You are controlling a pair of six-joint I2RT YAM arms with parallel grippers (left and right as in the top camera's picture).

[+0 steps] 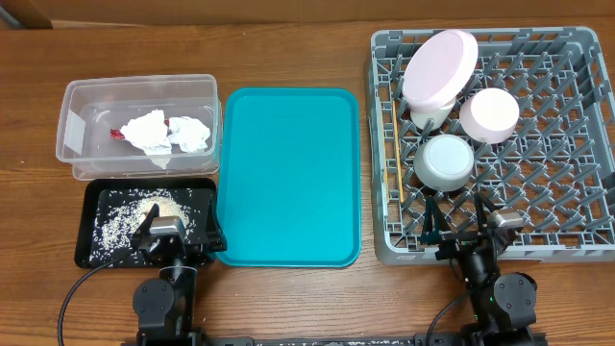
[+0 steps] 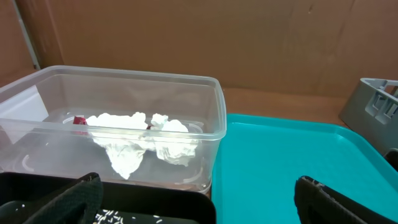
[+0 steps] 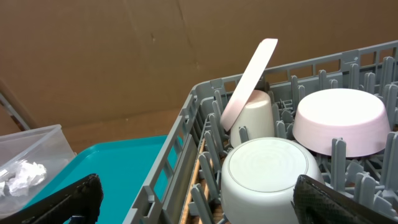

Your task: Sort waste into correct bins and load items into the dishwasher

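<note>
Starting on the left, what do you log? — checker

Item one: my left pincer [image 2: 196,194], fingers spread wide, holding nothing, hanging over the near end of the black tray [image 1: 96,255]. Item two: loose rice [image 1: 125,216], scattered across that tray. Item three: clear tub [image 1: 139,91], just behind the tray on the counter [image 1: 288,58], containing crumpled napkins [image 1: 165,132] with the red-and-white wrapper [image 1: 119,134] touching their left side. Item four: teal serving tray [image 1: 288,173], beside both bins, between them and the rack. — me

And on the right? — checker

Item five: my right pincer [image 3: 198,193], likewise wide open and empty, at the near edge of the grey dish rack [image 1: 577,144]. In the rack: pale pink plate [image 1: 444,62], tilted on edge, leaning over the cream cup [image 3: 254,118], which stands upside down; pink bowl [image 1: 489,114] and grey-white bowl [image 1: 445,160], both inverted, the grey-white one nearest me; chopsticks [image 1: 395,144], lying along the rack's left wall. — me
</note>
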